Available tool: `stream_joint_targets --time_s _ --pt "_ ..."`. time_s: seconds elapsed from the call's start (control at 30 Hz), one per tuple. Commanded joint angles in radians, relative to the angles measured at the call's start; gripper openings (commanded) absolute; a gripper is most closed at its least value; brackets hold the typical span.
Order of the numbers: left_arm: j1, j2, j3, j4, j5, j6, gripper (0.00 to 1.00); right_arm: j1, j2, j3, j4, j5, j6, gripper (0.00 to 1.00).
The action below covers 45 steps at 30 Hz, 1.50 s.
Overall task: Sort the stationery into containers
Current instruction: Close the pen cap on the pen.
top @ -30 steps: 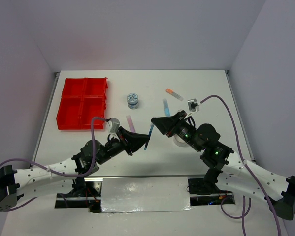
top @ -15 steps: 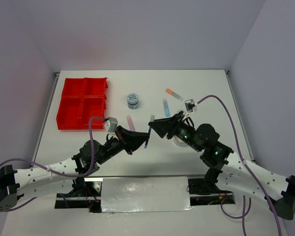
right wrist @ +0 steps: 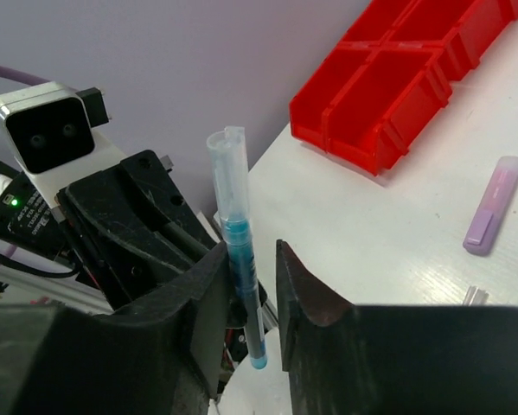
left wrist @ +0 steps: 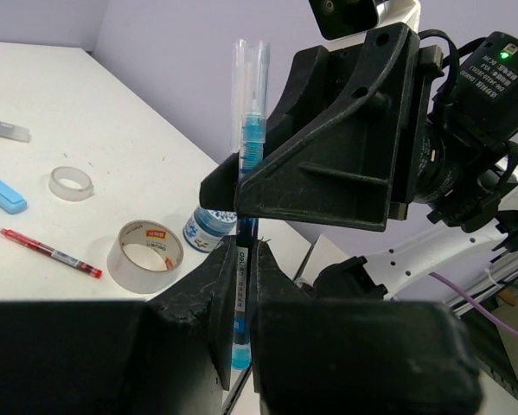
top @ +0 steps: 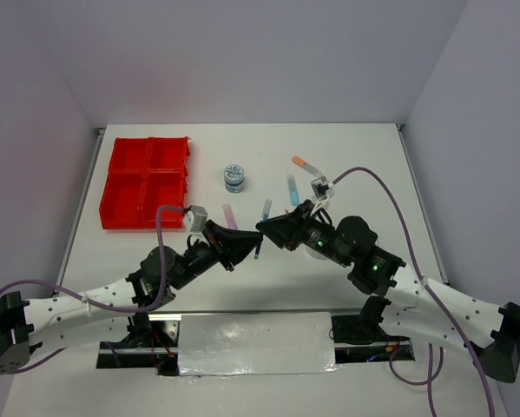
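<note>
I have the blue pen (top: 266,209) mid-frame, between both grippers.
The left gripper (top: 256,247) pinches its barrel; the right gripper (top: 264,228) sits narrowly parted around it. The red tray (top: 146,171) is upper left, well apart, on the white table (top: 372,156).

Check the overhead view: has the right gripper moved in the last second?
Yes. The right gripper has shifted left and slightly down in the view, away from the light-blue marker, and now sits around the blue pen held by the left gripper.

white arm links (top: 77,308), black joints (top: 364,248), purple cables (top: 390,180), matte black left claw (left wrist: 239,277) and right claw (right wrist: 252,268)
</note>
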Motion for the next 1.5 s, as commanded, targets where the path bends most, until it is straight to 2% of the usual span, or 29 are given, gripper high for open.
stream_joint_targets --time_s 0.0,0.03,0.3,0.4,0.43,0.53,0.77,1.03,1.07,1.1,1.23,1.3,1.37,1.47 --pt "-0.003 -0.013 0.051 0.035 -0.014 0.019 0.0 0.012 0.009 0.052 0.022 -0.02 -0.017 0.33" --pt "-0.002 -0.012 0.056 0.03 -0.016 0.018 0.0 0.015 0.01 0.052 0.024 -0.02 -0.018 0.28" --pt "-0.003 0.002 0.074 -0.01 -0.011 0.01 0.0 0.025 0.012 0.064 0.008 -0.009 -0.038 0.1" --pt "-0.003 0.019 0.086 -0.023 0.02 0.019 0.1 0.026 0.013 0.084 -0.021 0.0 -0.053 0.0" --pt "-0.002 0.03 0.095 -0.028 0.049 0.024 0.16 0.026 0.015 0.093 -0.033 0.0 -0.058 0.0" --pt "-0.002 0.048 0.109 -0.042 0.086 0.031 0.23 0.029 0.016 0.107 -0.045 -0.002 -0.075 0.0" --pt "-0.002 0.076 0.122 -0.06 0.138 0.042 0.24 0.028 0.006 0.109 -0.056 -0.014 -0.104 0.0" --pt "-0.003 0.114 0.155 -0.076 0.211 0.06 0.39 0.038 0.01 0.121 -0.062 -0.026 -0.116 0.0" --pt "-0.002 0.116 0.155 -0.075 0.211 0.059 0.39 0.037 0.01 0.121 -0.064 -0.025 -0.118 0.0" --pt "-0.002 0.114 0.151 -0.069 0.21 0.059 0.31 0.038 0.009 0.124 -0.067 -0.022 -0.119 0.0" --pt "-0.002 0.102 0.148 -0.074 0.204 0.062 0.2 0.045 0.012 0.128 -0.076 -0.023 -0.132 0.0" --pt "-0.003 0.097 0.149 -0.08 0.202 0.068 0.08 0.046 0.016 0.129 -0.078 -0.023 -0.136 0.0" --pt "-0.002 0.093 0.152 -0.086 0.202 0.07 0.01 0.048 0.018 0.13 -0.076 -0.026 -0.139 0.0" --pt "-0.003 0.079 0.146 -0.082 0.19 0.076 0.0 0.057 0.019 0.132 -0.067 -0.043 -0.147 0.0"
